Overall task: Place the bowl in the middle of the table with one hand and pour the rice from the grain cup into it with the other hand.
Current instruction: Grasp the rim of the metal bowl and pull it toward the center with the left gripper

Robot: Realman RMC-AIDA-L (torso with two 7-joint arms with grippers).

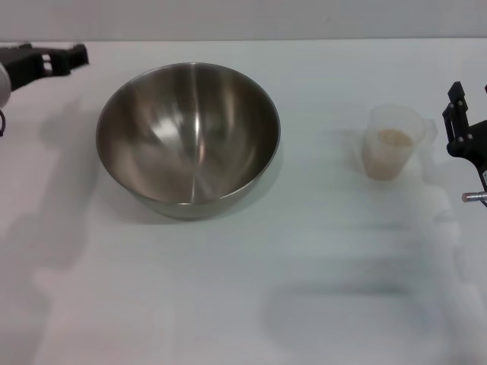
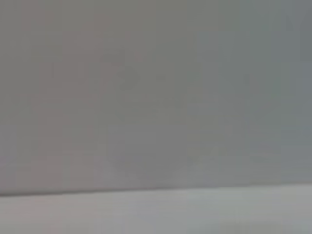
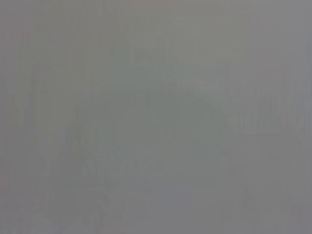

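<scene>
The big steel bowl [image 1: 188, 137] stands empty and upright on the white table [image 1: 304, 251], left of the middle. To its right stands the small clear grain cup [image 1: 384, 163], with pale rice [image 1: 395, 138] in its lower part. My right gripper [image 1: 455, 120] hangs at the right edge of the head view, just right of the cup and apart from it. Far back on the left, my left gripper [image 1: 72, 57] sits beyond the bowl's rim, holding nothing. The right wrist view shows only blank grey, the left one grey above a pale strip of table.
Bare white tabletop stretches in front of the bowl and the cup and between them. The table's far edge [image 1: 251, 39] runs along the top of the head view.
</scene>
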